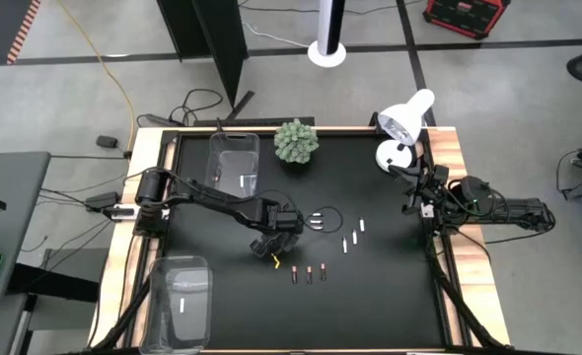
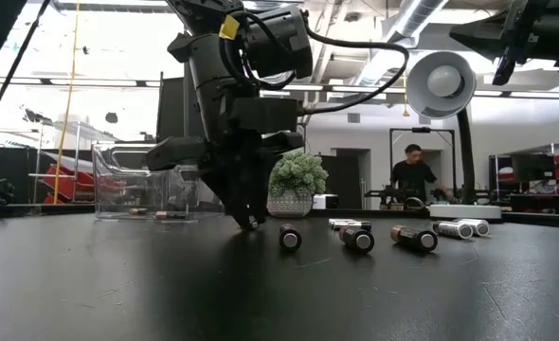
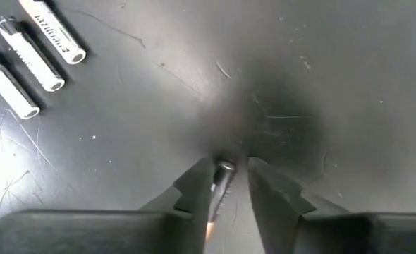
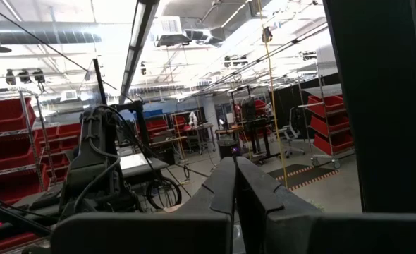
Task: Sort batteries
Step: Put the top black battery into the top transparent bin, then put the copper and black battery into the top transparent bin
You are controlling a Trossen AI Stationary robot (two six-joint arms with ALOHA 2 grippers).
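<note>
High view: the left end effector [image 1: 271,247] sits low at mid-desk [image 1: 390,306], beside three dark batteries [image 1: 309,275]; the right end effector [image 1: 414,192] waits at the desk's right edge, closed and empty.

Low view: the left fingertips [image 2: 246,220] touch the desk.

Left wrist view: the fingers stand partly open around one battery [image 3: 222,185] lying between them. Best to lift straight up so nothing nudges it.

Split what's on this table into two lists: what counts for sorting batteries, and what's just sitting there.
Job:
- dark batteries in a row
- white batteries
- battery between the left tool fingers
- two clear bins

Bystanders:
- potted plant
- white lamp
- right tool, parked off the table edge
</note>
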